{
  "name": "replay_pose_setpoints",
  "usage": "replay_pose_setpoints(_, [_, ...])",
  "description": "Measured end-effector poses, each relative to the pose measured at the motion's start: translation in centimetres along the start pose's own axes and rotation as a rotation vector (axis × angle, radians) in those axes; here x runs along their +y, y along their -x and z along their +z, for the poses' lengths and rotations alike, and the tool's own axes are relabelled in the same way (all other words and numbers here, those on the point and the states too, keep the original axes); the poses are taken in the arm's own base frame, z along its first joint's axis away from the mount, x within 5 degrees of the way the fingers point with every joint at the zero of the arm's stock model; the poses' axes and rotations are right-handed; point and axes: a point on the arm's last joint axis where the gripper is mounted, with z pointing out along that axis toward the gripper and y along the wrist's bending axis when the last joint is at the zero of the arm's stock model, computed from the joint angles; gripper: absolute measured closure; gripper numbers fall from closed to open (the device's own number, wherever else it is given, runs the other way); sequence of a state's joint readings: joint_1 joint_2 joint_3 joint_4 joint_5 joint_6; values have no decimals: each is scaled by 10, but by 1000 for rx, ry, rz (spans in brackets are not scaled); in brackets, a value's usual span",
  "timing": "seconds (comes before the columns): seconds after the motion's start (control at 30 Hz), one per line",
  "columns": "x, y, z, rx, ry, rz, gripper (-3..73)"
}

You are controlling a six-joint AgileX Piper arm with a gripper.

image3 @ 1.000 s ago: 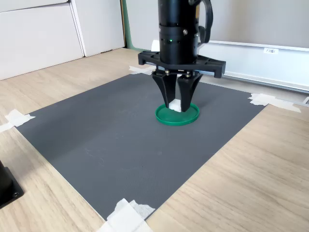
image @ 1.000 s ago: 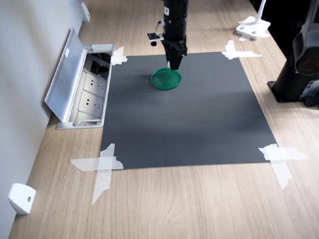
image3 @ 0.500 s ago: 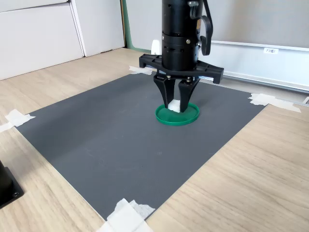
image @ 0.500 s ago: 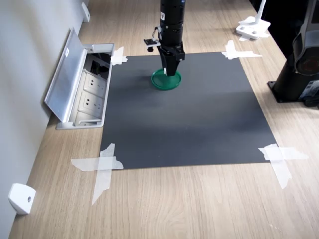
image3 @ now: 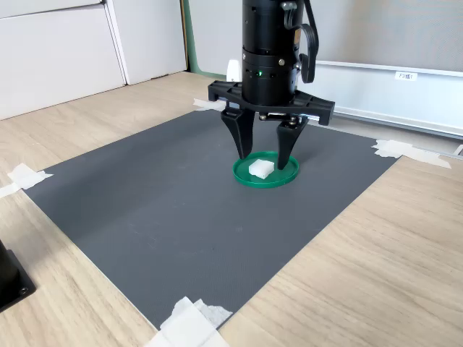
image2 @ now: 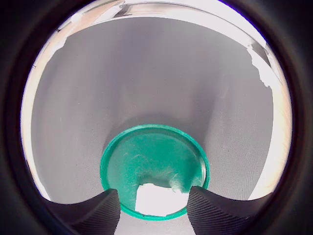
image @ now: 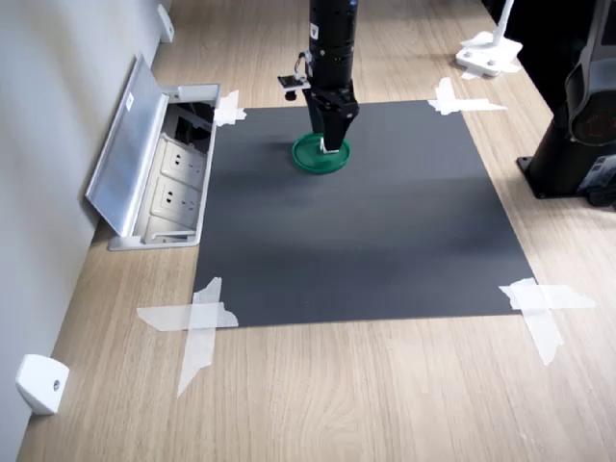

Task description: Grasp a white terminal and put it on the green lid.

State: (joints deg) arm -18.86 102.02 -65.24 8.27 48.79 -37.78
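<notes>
In the first exterior view, the black gripper (image: 330, 144) points straight down over the flat round dark-green plastic lid (image: 320, 157), which lies on the dark grey mat (image: 385, 221) taped at its corners to the light wooden table (image: 385, 395). A speck of white – the tiny white boxy plastic terminal (image: 330, 148) – shows between the fingers, on the lid. At the first exterior view's left, a grey metal socket box (image: 154, 173) stands with its lid raised.

In the wrist view, the green lid (image2: 154, 161) fills the lower middle, its raised rim partly hidden by the fingertips. The white terminal (image2: 156, 198) lies on the lid's inner floor near the rim, between the two dark fingertips (image2: 95, 213), with a gap visible on each side.

In the second exterior view, the gripper (image3: 265, 160) hangs upright over the lid (image3: 282, 176) with its jaws spread apart – released, gripping nothing. The terminal (image3: 261, 168) rests flat on the lid, free of both fingers (image3: 240, 141), roughly midway between them. White tape strips (image3: 189, 323) hold the mat's corners.
</notes>
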Motion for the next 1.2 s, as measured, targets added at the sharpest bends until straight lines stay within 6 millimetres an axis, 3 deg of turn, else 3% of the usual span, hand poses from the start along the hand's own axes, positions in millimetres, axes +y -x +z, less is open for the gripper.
replay_pose_setpoints(0.13, [-1, 0, -5, -9, -21, 15, 111])
replay_pose_setpoints(0.2, [0, 1, -16, -41, -48, 20, 157])
replay_pose_setpoints(0.3, [2, 2, -45, -142, -112, 30, 308])
replay_pose_setpoints(0.43, [7, 2, -87, -316, -196, 136, 601])
replay_pose_setpoints(0.53, [12, -4, -119, -470, -251, 278, 679])
replay_pose_setpoints(0.67, [24, -24, -146, -662, -309, 432, 698])
replay_pose_setpoints(0.83, [65, -47, -162, -825, -356, 301, 700])
replay_pose_setpoints(1.03, [120, -78, -166, -917, -236, 162, 700])
replay_pose_setpoints(1.2, [140, -116, -152, -942, -181, 136, 700])
